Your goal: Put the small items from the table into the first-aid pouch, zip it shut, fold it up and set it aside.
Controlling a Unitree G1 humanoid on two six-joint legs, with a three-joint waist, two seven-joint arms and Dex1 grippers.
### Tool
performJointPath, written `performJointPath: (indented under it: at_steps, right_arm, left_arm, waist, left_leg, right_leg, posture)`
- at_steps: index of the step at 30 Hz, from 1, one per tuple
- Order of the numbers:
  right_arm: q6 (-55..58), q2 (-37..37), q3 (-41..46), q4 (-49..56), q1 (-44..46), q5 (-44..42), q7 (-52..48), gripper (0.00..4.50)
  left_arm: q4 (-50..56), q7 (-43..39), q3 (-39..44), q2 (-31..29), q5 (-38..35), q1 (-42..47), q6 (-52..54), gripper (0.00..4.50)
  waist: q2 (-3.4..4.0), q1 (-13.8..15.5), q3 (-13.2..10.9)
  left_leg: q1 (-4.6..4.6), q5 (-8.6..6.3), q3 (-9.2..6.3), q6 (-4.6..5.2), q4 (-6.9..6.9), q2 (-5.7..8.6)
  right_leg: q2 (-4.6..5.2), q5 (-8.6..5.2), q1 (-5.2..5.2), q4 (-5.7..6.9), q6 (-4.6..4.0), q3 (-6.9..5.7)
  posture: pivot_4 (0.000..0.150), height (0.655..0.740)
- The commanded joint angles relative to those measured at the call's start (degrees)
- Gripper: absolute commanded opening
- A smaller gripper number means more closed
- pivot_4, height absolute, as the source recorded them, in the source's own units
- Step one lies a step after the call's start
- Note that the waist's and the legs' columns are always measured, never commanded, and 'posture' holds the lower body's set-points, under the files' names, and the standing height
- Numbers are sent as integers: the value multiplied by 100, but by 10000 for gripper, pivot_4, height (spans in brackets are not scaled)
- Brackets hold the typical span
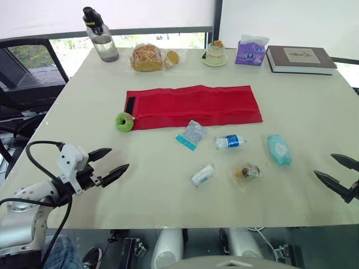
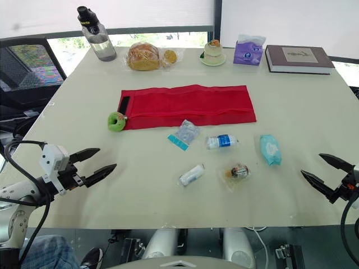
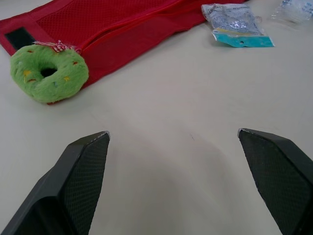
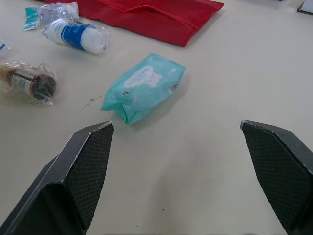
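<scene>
Red pouch (image 1: pixel 193 105) lies flat on table (image 1: pixel 84 112), long axis left-right. We see small items (image 1: pixel 229 142) loose on its near side; teal wipes pack (image 4: pixel 144 87), nearward of pouch's right end, nearest our right jaws. Both jaws wide open, empty

One red pouch (image 1: pixel 193 105), five small items (image 1: pixel 193 134) (image 1: pixel 229 142) (image 1: pixel 279 149) (image 1: pixel 202 175) (image 1: pixel 247 172)

daylight fell bright and even from the window (image 1: pixel 140 39) beyond the far edge of the table (image 1: pixel 168 185), well ahead of the left fingers (image 3: pixel 80 176). shadows lay soft and faint; a pale one spread between those fingers.
</scene>
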State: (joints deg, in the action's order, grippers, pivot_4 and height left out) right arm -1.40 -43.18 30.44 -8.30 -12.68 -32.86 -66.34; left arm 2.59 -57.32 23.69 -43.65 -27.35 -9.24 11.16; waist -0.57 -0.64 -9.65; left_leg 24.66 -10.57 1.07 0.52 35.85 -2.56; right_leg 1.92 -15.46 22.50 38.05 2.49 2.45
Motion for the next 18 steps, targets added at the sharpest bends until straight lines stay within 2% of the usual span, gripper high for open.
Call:
performJointPath:
  at_steps: [1,13,18]
  right_arm:
    - [192,-111,210,380,-26,-146,97,44268]
    - [493,-102,201,624,15,-169,125,44268]
    - [1248,6,32,1322,204,-675,445,44268]
  left_arm:
    - [244,2,95,-43,-162,-5,99,45000]
    - [730,120,141,16,-376,-91,535,45000]
    - [737,257,-44,-98,-541,397,1069,45000]
  waist:
    - [0,-2,0]
    - [-1,-4,0]
    - [-1,-4,-1]
  left_leg:
    - [0,0,0,0,0,0]
    - [0,0,1,0,0,-2]
    - [-1,0,0,0,3,-3]
  right_leg:
    - [0,0,0,0,0,0]
    - [-2,0,0,0,1,0]
    - [-5,0,0,3,1,0]
  posture:
    - [1500,7400]
    - [1500,7400]
    - [1500,7400]
